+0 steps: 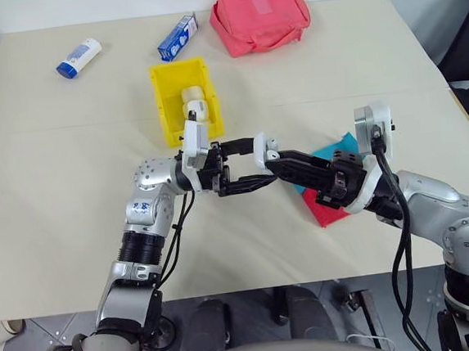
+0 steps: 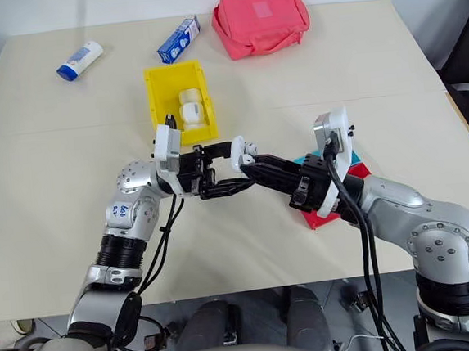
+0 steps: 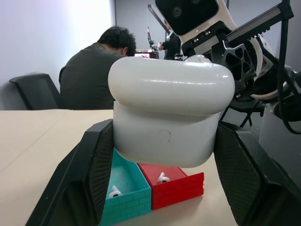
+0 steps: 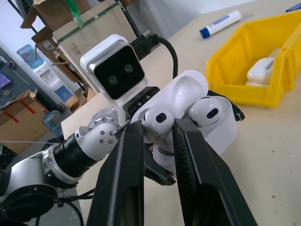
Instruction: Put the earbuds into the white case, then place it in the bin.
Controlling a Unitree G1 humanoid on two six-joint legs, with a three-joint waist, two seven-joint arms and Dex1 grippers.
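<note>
Above the table's middle, the left gripper (image 1: 246, 165) clamps the white case (image 3: 171, 113), lid up; no lettering on it is readable. The right gripper (image 4: 157, 134) pinches an earbud (image 4: 158, 120) at the case. Behind, the bin (image 1: 163, 108) holds more white cases.

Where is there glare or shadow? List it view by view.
Left wrist view: soft sheen along the case. Right wrist view: glossy highlights on the earbud in the right gripper. Left eye view: even light, faint shadow by the pouch.
</note>
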